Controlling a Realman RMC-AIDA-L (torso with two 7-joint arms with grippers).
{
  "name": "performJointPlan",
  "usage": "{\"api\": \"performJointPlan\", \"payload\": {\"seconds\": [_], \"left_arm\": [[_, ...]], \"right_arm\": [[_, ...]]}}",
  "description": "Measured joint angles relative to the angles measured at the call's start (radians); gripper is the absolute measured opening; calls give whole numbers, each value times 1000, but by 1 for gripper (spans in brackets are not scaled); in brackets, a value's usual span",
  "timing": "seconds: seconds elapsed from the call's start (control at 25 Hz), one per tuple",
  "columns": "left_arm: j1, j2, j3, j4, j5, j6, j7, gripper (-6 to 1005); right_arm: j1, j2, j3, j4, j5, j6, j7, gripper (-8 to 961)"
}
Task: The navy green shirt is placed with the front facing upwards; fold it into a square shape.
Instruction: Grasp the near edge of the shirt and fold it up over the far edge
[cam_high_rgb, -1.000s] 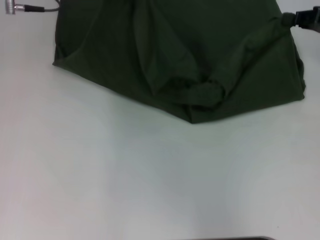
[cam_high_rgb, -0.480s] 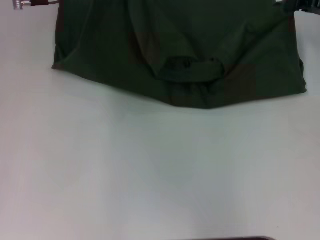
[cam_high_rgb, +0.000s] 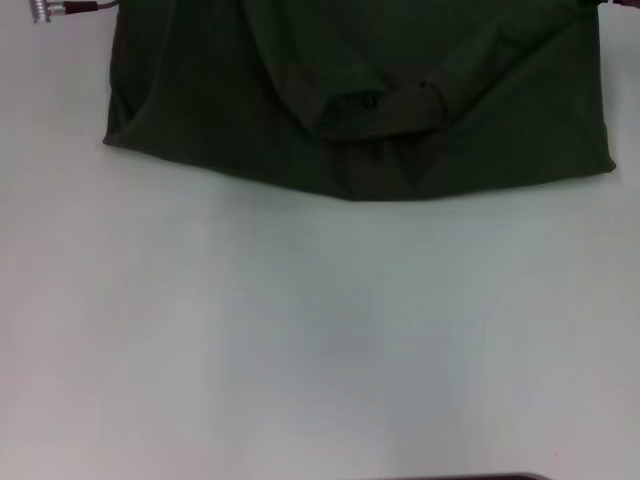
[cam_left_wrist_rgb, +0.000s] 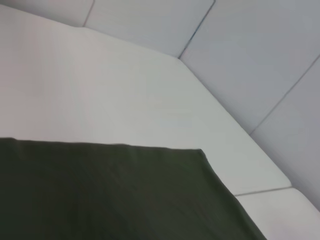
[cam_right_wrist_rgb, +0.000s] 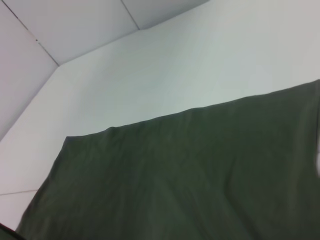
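The navy green shirt (cam_high_rgb: 360, 90) lies bunched across the far part of the white table (cam_high_rgb: 320, 340), and its far portion runs out of the head view. Its round collar (cam_high_rgb: 380, 112) sits near the middle of the near edge, with creases fanning up toward both far corners. No lettering shows. A silver plug of my left arm (cam_high_rgb: 45, 9) pokes in at the far left corner of the cloth, and a sliver of my right arm (cam_high_rgb: 598, 4) shows at the far right corner. Both wrist views show flat shirt fabric (cam_left_wrist_rgb: 110, 195) (cam_right_wrist_rgb: 190, 180) close below.
Bare white tabletop fills the near half of the head view. A dark strip (cam_high_rgb: 460, 477) lies at the very near edge. Pale wall panels (cam_left_wrist_rgb: 240, 45) and the table's far edge show behind the cloth in the wrist views.
The shirt has slid away from me: its near edge and collar moved farther off and the hanging point flattened. Both arms have drawn back almost out of the head view.
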Motion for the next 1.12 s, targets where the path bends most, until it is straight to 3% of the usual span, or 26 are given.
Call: {"api": "performJointPlan", "payload": {"seconds": [0.52, 1.12], "left_arm": [[-3, -11, -6, -1, -23, -51, 1, 34], [-7, -26, -3, -4, -39, -115, 5, 34]], "right_arm": [[20, -13, -52, 0, 12, 43, 17, 75], [35, -5, -81, 9, 12, 113, 14, 75]]}}
